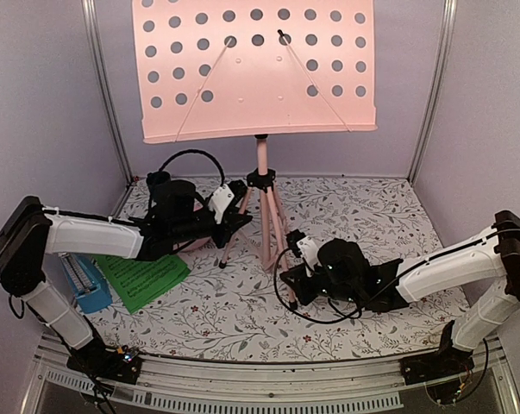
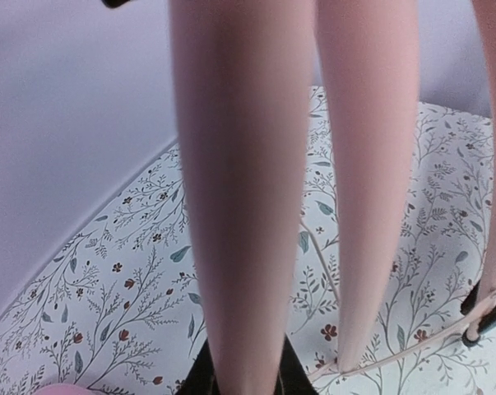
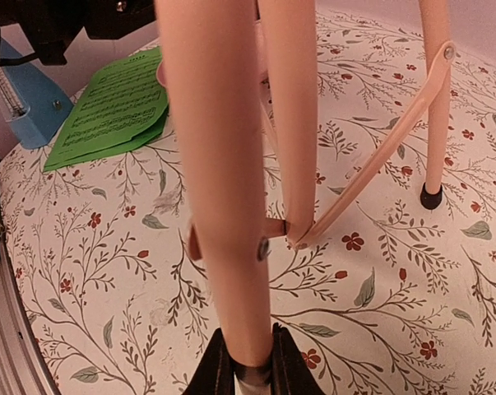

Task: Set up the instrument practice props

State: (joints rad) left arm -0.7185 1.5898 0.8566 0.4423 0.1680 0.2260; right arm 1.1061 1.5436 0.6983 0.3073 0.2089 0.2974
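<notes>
**Top view.** The pink tripod music stand with a hole-perforated plastic desk [image 1: 260,78] stands upright at the far centre of the floral-patterned bench [image 1: 372,224]. Its long axis is vertical and the desk faces the near side. The desk's top edge is cut off by the frame. The left pincer [image 1: 235,214] is at the stand's left leg and the right pincer [image 1: 287,267] at its near-right leg. Two green paper sheet-music pages [image 1: 143,276] lie flat at the near left. A small blue pyramid metronome [image 1: 85,289] stands just left of them, partly hidden by the left arm [image 1: 87,235].

**Left wrist view.** The left pincer [image 2: 243,383] is closed narrow on one stand leg. Only the dark fingers [image 2: 200,380] show at the bottom edge. The legs are blurred and cut off above.

**Right wrist view.** The right pincer [image 3: 248,374] is clamped on the lower end of a leg. The pages [image 3: 116,111] overlap, and the metronome [image 3: 25,111] is cut off at the left edge.
</notes>
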